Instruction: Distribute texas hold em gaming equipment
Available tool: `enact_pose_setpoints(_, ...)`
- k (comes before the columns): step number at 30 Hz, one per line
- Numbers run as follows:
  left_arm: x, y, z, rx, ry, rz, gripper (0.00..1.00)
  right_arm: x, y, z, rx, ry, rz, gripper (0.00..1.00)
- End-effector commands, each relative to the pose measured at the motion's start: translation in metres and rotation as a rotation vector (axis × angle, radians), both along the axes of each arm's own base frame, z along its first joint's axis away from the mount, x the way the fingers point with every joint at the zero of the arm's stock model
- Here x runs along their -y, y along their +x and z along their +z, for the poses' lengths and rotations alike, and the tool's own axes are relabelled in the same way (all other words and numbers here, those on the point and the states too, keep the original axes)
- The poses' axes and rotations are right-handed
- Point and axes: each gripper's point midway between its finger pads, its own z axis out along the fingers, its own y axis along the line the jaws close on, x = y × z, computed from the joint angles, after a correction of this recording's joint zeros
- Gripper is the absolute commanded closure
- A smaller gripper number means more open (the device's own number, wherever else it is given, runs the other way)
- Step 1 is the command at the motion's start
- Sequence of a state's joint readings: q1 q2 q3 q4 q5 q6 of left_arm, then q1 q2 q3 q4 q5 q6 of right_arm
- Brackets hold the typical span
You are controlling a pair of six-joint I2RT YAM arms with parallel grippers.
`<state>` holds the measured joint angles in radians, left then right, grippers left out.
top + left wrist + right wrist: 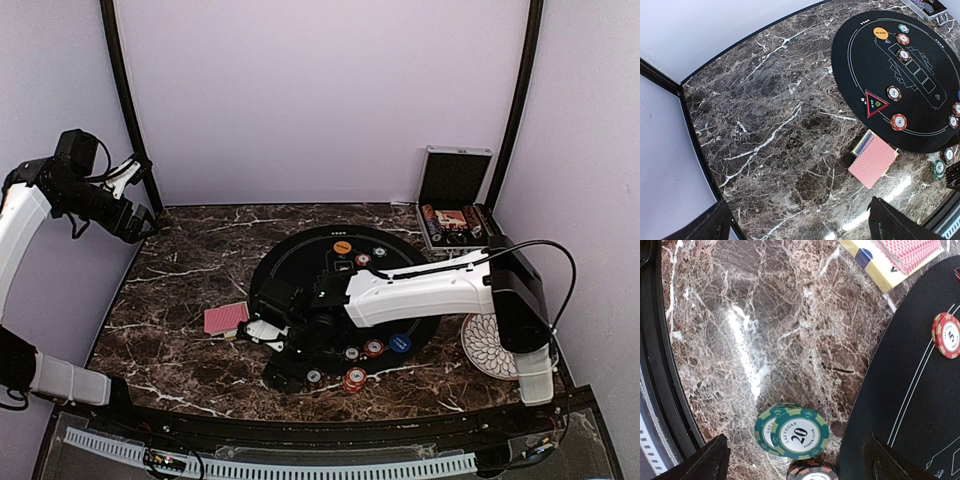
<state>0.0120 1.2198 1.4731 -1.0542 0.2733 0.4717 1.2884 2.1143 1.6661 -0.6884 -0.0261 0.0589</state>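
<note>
Right gripper point(795, 450) spread wide, its fingers at the bottom corners of the wrist view, low over the marble table point(740, 340) — two overlapping green chips point(792, 432) lie between them at bottom centre, just off the black mat point(910, 390), with a red chip point(812, 473) just below. Left gripper point(799, 212) equally wide apart, raised at the upper left of the top view, well apart from everything. Red-backed cards point(872, 161) rest on a yellow box point(875, 267) at the mat's lower left edge — the triangular marker point(875, 103) and orange button point(880, 33) sit on the mat among scattered chips
</note>
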Motion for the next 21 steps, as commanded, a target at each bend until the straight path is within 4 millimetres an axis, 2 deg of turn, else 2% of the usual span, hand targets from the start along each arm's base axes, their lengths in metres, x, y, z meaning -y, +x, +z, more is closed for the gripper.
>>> enact_pose_setpoints(1, 0.004, -0.010, 0.005, -0.002, -0.012, -0.018, 0.01, -0.013, -0.002, 0.001, 0.024, 0.013, 0.024, 0.07)
enact_pose_setpoints(13, 0.003, -0.011, 0.006, 0.000, -0.005, -0.017, 0.01, -0.015, 0.000, -0.016, 0.029, -0.017, 0.034, 0.10)
enact_pose_setpoints(21, 0.003, -0.010, 0.008, 0.006, -0.004, -0.017, 0.01, -0.014, 0.000, -0.019, 0.027, -0.021, 0.031, 0.20)
